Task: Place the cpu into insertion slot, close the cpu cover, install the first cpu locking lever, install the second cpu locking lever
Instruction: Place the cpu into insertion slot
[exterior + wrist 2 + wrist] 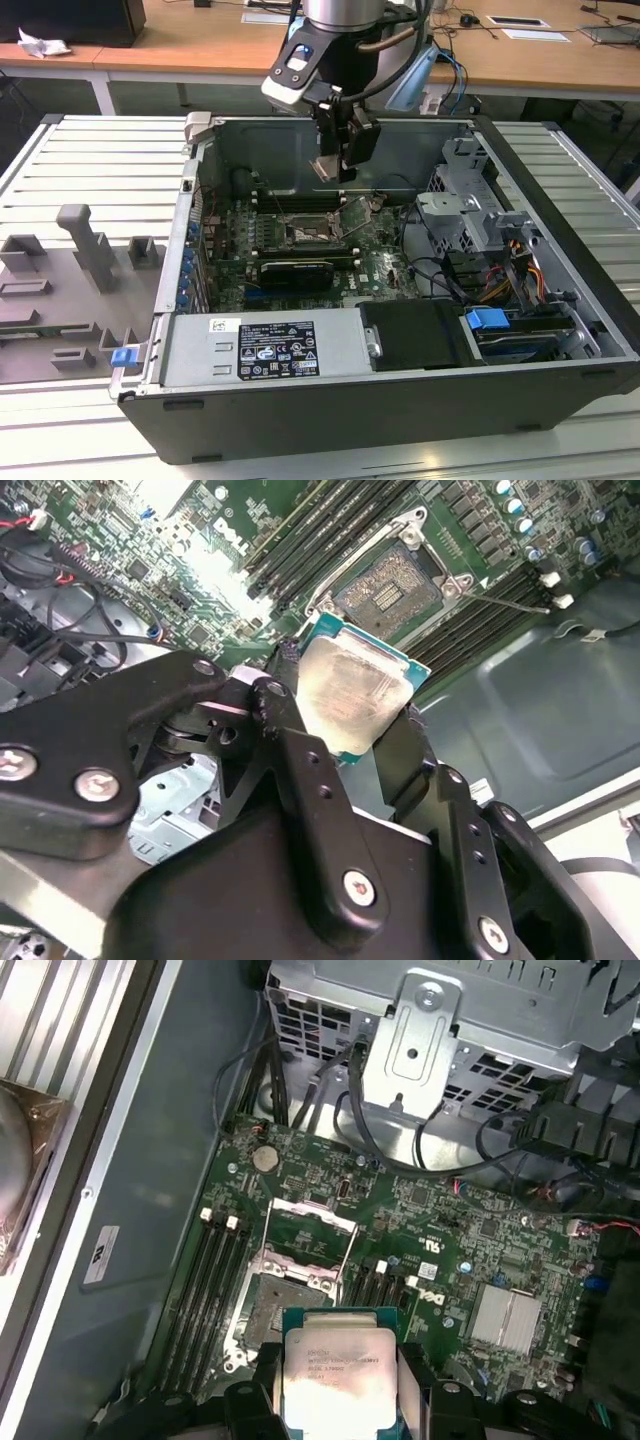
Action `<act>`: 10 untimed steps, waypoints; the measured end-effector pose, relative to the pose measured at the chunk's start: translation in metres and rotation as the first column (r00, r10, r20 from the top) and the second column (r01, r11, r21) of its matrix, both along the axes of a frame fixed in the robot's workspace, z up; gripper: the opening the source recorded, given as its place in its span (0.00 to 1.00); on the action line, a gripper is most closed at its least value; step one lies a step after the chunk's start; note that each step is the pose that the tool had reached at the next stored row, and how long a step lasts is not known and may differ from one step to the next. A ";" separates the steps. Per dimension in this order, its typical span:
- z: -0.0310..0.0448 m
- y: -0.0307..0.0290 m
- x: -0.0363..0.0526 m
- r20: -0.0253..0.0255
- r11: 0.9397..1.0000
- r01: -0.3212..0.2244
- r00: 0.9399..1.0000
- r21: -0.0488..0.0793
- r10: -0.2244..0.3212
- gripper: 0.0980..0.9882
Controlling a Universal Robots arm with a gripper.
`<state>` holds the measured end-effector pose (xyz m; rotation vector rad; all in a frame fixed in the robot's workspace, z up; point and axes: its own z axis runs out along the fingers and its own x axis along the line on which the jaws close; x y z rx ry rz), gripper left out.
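Pincer (336, 166), exterior view: pinching the cpu (328, 168) by opposite edges, held above the insertion slot (304, 236). Second wrist view: metal top faces the camera, underside free for seating. First wrist view: cpu cover (305, 1212) raised, slot bare.

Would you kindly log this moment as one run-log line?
gripper: shut on cpu | cpu: held clear of insertion slot | cpu cover: open
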<state>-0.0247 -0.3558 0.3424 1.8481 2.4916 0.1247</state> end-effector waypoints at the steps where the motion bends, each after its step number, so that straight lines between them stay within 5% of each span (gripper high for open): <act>1: -0.0001 0.0000 0.0000 0.000 1.000 0.004 1.000 0.000 -0.004 0.50; 10: -0.0008 0.0000 0.0000 0.000 0.999 0.051 0.999 0.000 -0.051 0.50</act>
